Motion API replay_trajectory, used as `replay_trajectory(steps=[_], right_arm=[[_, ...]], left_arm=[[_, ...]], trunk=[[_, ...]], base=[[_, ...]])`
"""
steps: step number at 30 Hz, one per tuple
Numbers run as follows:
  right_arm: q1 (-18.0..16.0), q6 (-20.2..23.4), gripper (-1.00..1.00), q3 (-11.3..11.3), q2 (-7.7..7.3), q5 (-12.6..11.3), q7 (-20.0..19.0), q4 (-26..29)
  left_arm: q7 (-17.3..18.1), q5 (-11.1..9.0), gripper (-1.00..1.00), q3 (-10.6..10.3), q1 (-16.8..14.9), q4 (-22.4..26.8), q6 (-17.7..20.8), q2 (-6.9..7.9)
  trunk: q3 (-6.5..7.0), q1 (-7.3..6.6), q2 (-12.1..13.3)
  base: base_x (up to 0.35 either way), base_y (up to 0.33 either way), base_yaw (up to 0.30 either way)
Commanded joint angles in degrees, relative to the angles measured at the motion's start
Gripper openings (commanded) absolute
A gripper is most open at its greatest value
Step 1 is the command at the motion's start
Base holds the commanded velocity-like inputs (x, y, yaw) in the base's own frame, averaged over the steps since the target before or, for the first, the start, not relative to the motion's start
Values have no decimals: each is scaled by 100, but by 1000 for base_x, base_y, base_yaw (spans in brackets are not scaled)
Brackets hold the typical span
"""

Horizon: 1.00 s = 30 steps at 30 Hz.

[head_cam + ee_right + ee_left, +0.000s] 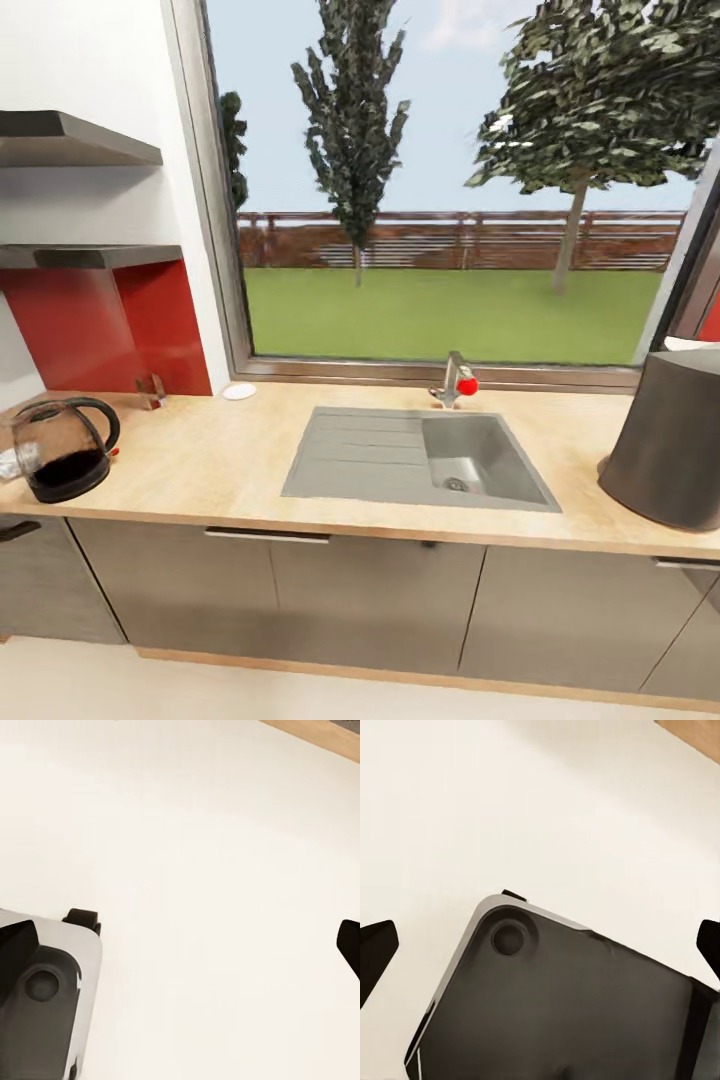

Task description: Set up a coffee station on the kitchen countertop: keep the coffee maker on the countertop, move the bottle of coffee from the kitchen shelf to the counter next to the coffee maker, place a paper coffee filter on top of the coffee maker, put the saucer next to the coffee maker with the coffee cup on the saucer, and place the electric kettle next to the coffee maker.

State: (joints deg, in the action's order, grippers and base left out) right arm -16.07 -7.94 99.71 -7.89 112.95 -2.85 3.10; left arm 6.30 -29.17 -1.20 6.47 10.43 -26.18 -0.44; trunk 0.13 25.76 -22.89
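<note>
Overall progress: judging early, items are still lying apart.
Countertop: long light wood-grain countertop (220,455) is carrying everything.
Coffee maker: tall dark grey matte cylinder (672,440) is standing at the countertop's right end.
Kettle: clear glass jug with black handle (62,448) is sitting far left, dark liquid inside, needing moving.
Saucer: small white disc (239,391) is lying by the window, cup absent.
Claws: left claw (540,945) and right claw (180,945) are hanging wide, holding nothing.

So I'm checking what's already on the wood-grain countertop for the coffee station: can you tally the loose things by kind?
Clear glass kettle with black handle: 1
Tall dark grey cylinder coffee maker: 1
Small flat white round saucer: 1
Small reddish-brown item by the red backsplash, kind unclear: 1
Small white item by the kettle, kind unclear: 1
Total: at least 5
</note>
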Motion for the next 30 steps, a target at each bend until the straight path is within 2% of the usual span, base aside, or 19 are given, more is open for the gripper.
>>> replay_trajectory(steps=[1,11,13,16,18,21,23,30], right_arm=[[-1,-17,100,48,8,36,-31,12],[-1,-70,100,54,28,29,-275,-20],[-1,-78,100,55,26,-13,-285,-20],[-1,-77,100,57,22,-230,-293,-20],[-1,-79,100,57,19,-288,-297,-20],[-1,-88,100,57,18,-326,-297,-20],[-1,-85,100,49,111,-352,-211,-20],[-1,-93,100,57,111,-375,-208,-20]], left_arm=[[38,-62,100,-12,3,3,-13,1],[38,-63,100,-12,3,0,-97,1],[38,-63,100,-12,3,0,-102,2],[38,-63,100,-9,3,-4,-100,1],[38,-63,100,-6,3,-5,-99,1],[38,-59,100,-4,3,-5,-103,1],[38,-54,100,-11,3,-6,-106,-5],[38,-54,100,-14,3,-6,-106,-8]], trunk=[[0,2,-3],[0,2,-3],[0,2,-3],[0,2,-3],[0,2,-3],[0,2,-3],[0,2,-3],[0,2,-3]], base=[[11,335,-3],[2,336,0],[0,336,0],[0,336,0],[0,336,0],[0,336,0],[0,336,0],[0,336,0]])
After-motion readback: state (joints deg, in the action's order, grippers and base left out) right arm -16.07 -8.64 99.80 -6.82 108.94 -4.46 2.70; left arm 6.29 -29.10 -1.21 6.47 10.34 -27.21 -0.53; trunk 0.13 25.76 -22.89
